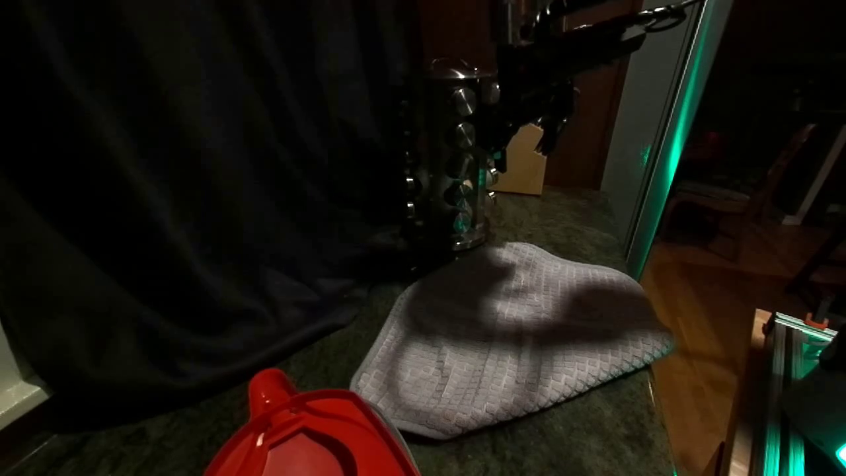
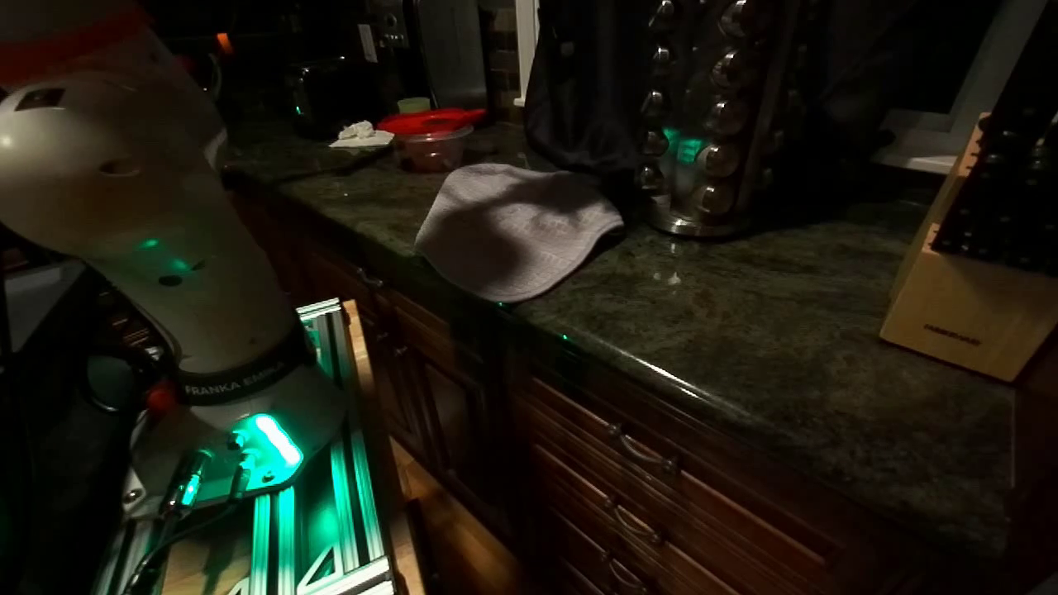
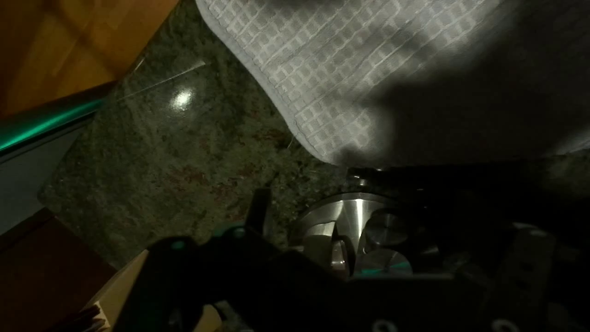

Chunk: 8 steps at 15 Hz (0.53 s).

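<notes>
My gripper [image 1: 523, 157] points down beside a round metal spice rack [image 1: 462, 158], whose jars show shiny round lids. Its dark fingers stand apart, and I see nothing held between them. In the wrist view one finger [image 3: 259, 210] shows against the counter; the opposite one is mostly lost in shadow. The base of the spice rack [image 3: 359, 203] appears beyond the gap; whether the gripper touches the rack I cannot tell. A grey textured cloth [image 1: 529, 377] lies spread on the counter in front of the rack, with the arm's shadow across it.
A clear container with a red lid [image 2: 430, 124] stands past the cloth, near a crumpled white paper [image 2: 359, 134]. A wooden knife block [image 2: 959, 322] is at the counter's far end. Dark fabric [image 1: 198, 198] hangs beside the rack. The counter edge [image 2: 661, 380] drops to drawers.
</notes>
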Tool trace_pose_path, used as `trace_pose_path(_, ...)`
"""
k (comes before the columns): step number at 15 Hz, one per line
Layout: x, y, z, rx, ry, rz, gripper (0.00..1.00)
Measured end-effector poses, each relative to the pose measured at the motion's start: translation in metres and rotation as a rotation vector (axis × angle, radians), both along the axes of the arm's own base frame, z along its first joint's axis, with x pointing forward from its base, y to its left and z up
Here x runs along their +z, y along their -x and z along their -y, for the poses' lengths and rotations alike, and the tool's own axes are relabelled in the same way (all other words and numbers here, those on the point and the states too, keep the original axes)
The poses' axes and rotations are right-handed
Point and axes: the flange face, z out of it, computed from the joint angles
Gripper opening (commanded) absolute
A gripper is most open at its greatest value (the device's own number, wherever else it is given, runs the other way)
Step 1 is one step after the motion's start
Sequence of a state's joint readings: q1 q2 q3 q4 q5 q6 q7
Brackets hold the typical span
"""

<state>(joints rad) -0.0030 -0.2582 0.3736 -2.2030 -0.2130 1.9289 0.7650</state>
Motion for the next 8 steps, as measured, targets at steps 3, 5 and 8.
trace_pose_path(3,0.002,-0.011,0.027,-0.06,-0.024,-0.002,1.0)
trace_pose_path(5,0.003,-0.019,0.046,-0.104,-0.043,-0.005,1.0)
trace_pose_path(8,0.007,-0.029,0.071,-0.172,-0.093,-0.011,1.0)
